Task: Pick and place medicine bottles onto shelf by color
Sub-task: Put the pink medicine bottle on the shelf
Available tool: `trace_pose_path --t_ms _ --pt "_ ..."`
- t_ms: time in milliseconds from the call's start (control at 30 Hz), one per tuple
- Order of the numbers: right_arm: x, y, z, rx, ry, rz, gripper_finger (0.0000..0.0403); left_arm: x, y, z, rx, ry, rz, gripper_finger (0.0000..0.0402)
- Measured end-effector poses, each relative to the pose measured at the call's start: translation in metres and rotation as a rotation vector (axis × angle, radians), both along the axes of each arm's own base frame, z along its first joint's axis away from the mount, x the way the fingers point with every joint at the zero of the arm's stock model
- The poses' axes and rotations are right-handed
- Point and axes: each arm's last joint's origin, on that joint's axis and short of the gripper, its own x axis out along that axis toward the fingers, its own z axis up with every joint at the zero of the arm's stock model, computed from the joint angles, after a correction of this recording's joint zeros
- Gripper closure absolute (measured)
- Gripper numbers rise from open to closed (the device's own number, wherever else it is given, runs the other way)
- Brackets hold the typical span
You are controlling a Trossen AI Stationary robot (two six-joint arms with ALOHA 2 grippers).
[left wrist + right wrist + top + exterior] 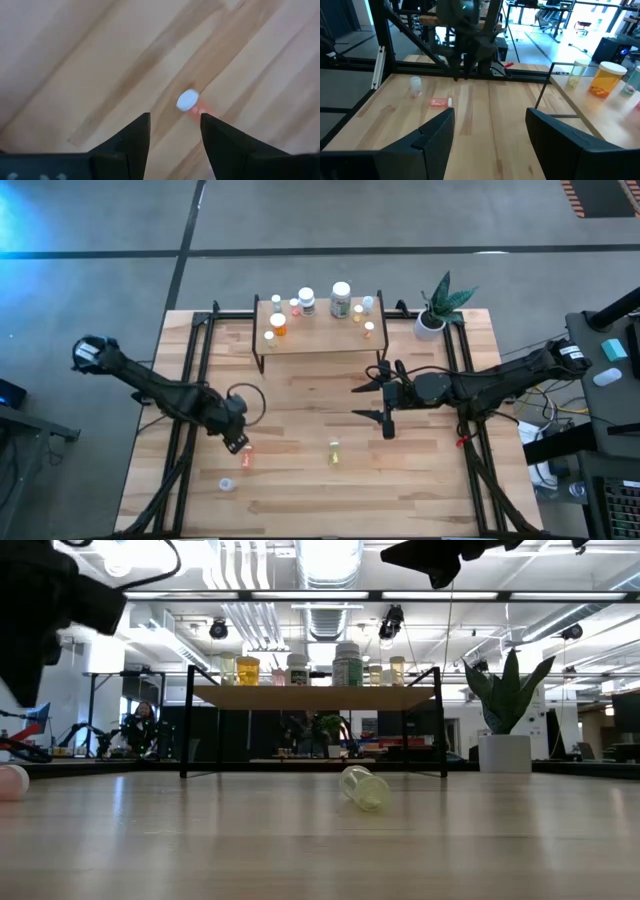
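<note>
A pink medicine bottle with a white cap lies on its side on the table, also seen as the pink bottle. My left gripper hovers just above it, pointing steeply down, open, with nothing between its fingers. A yellow bottle lies on its side at mid-table, and a clear bottle sits near the front left. The shelf at the far side carries several bottles. My right gripper waits open and level, right of centre.
A white pot with a green plant stands at the far right, beside the shelf. Black frame rails run along both table sides. Bare wood lies between the yellow bottle and the shelf's black legs.
</note>
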Motion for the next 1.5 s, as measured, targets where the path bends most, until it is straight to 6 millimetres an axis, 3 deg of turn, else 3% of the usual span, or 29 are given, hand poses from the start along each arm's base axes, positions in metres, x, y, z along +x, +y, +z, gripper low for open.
trace_pose_path --t_ms 267,433,733,1033,1500 --pt "0.009 0.002 -0.011 -0.026 0.032 0.004 0.0168 0.028 -0.021 -0.026 -0.065 0.018 0.023 0.0244" --pt "0.014 0.003 -0.017 -0.040 0.056 0.006 0.0168 0.037 -0.026 -0.031 -0.043 0.046 0.000 0.0244" --pt "0.015 0.003 -0.011 -0.030 0.037 0.007 0.0168 0.030 -0.025 -0.034 -0.050 0.059 -0.057 0.0206" --pt "0.015 0.003 -0.011 -0.022 0.035 0.005 0.0168 0.024 -0.022 -0.045 -0.076 0.107 0.067 0.0143" --pt "0.015 0.003 -0.012 -0.016 0.041 0.003 0.0168 0.025 -0.033 -0.066 -0.261 0.023 0.250 0.0139"
